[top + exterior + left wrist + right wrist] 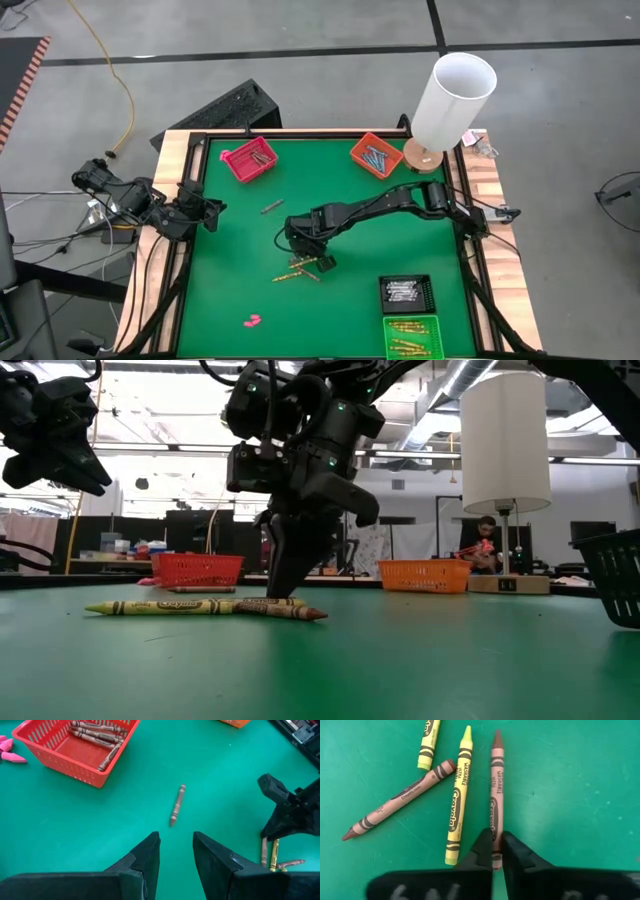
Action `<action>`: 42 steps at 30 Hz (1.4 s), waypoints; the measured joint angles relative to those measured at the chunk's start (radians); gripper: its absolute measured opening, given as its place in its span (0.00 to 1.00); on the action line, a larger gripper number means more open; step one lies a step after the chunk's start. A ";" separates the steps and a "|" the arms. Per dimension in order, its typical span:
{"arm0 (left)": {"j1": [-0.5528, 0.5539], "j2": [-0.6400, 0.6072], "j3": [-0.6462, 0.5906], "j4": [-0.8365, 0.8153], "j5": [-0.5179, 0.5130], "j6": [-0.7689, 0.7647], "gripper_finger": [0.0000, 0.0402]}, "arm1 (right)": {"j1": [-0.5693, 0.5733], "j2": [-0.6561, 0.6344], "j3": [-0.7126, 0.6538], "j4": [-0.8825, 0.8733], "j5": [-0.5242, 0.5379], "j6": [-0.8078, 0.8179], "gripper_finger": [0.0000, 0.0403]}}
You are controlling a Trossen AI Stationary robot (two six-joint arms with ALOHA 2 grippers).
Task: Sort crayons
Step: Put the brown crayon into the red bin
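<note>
right gripper (497,851): fingers (481,851) nearly pressed together, pinching the lower end of a brown crayon (496,795) that lies flat on the green counter (240,230). just beside it lies a yellow-green crayon (458,800), roughly parallel; a second brown crayon (400,800) lies at a slant with its blunt end close to the yellow-green one, and the end of another yellow-green crayon (428,745) shows farther out. nothing stands between the fingers and the pinched crayon. in the low view the loose crayons lie flat in a row at the base of the lowered fingers. the right arm (380,208) reaches from the counter's right edge across to the middle, wrist bent down steeply.

left gripper (176,851): fingers spread, holding nothing, raised above the counter's left edge. a lone brown crayon (177,805) lies on the counter ahead of it.

surroundings: red basket (249,159) with brown crayons, orange basket (375,155), black basket (406,293), green basket (412,337) with yellow crayons, white lamp (452,100), small pink lumps (252,321).
</note>
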 joint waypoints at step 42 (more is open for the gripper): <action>0.000 0.000 -0.001 0.000 0.005 -0.011 0.27 | -0.227 -0.047 0.215 0.473 0.315 0.500 0.01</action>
